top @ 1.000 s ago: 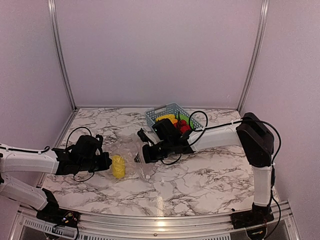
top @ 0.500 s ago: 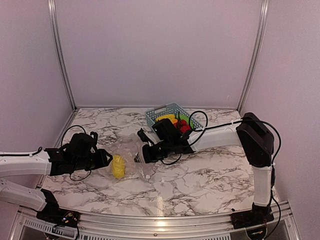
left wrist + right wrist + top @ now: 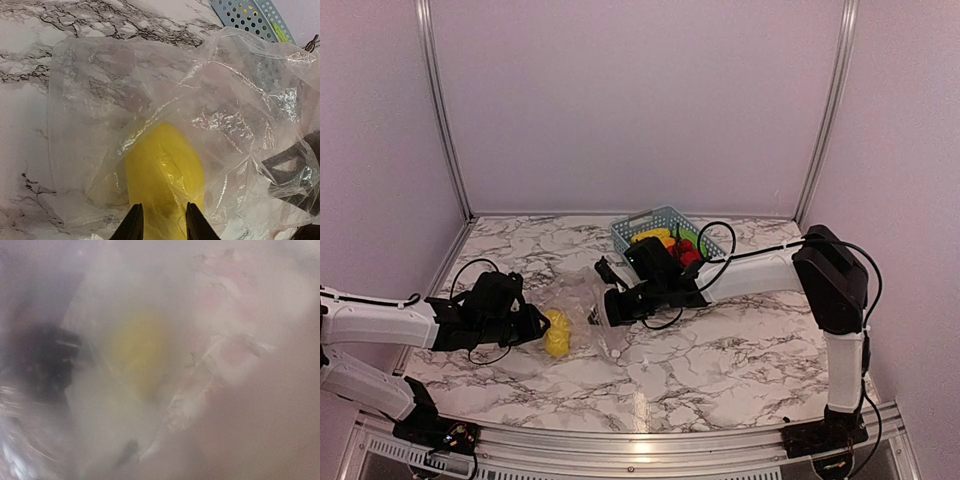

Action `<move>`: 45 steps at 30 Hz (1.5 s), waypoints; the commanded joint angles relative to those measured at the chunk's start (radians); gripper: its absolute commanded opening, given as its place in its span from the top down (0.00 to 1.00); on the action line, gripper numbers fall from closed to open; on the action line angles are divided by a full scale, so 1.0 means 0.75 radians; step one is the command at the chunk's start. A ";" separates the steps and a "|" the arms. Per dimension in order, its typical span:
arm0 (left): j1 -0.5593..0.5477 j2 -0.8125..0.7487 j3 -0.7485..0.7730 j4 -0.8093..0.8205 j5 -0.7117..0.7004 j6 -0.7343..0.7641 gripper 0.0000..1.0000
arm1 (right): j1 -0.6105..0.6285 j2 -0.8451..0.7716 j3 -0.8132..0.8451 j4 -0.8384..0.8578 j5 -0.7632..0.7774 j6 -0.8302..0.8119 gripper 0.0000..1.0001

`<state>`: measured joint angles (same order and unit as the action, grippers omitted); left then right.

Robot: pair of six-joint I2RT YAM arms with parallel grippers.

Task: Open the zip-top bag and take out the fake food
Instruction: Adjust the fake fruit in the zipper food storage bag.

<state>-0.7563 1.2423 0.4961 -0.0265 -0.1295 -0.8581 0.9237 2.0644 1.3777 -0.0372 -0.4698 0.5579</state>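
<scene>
At the middle of the counter (image 3: 740,350), your right fingers (image 3: 615,303) meet the zip-top bag (image 3: 150,100), maybe to steady it. Your left fingers (image 3: 134,225) stand apart around the yellow fake food (image 3: 165,170) inside. I cannot tell if either pair squeezes.

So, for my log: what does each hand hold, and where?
Left hand flanks the near end of the yellow fake food; grip cannot be told. Right hand seems to pinch the zip-top bag at its right edge.

Left end effector (image 3: 163,212) sits parted; right end effector (image 3: 605,310) reaches leftward.
</scene>
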 commanded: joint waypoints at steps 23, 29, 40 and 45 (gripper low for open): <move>0.061 0.148 -0.080 0.108 0.006 0.034 1.00 | 0.012 0.125 0.175 0.018 -0.003 -0.002 0.59; 0.072 0.158 -0.082 0.102 0.036 0.051 1.00 | 0.012 0.212 0.260 0.037 -0.007 0.034 0.60; 0.072 -0.002 0.000 -0.068 0.059 0.091 0.93 | 0.012 0.210 0.209 0.037 0.004 0.038 0.60; 0.072 -0.080 0.039 -0.162 0.056 0.116 0.90 | 0.013 0.212 0.207 0.037 0.005 0.041 0.60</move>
<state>-0.7074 1.2293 0.4793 -0.0593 -0.0933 -0.8001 0.9237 2.2177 1.5364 -0.0151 -0.4698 0.5770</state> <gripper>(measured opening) 0.097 0.402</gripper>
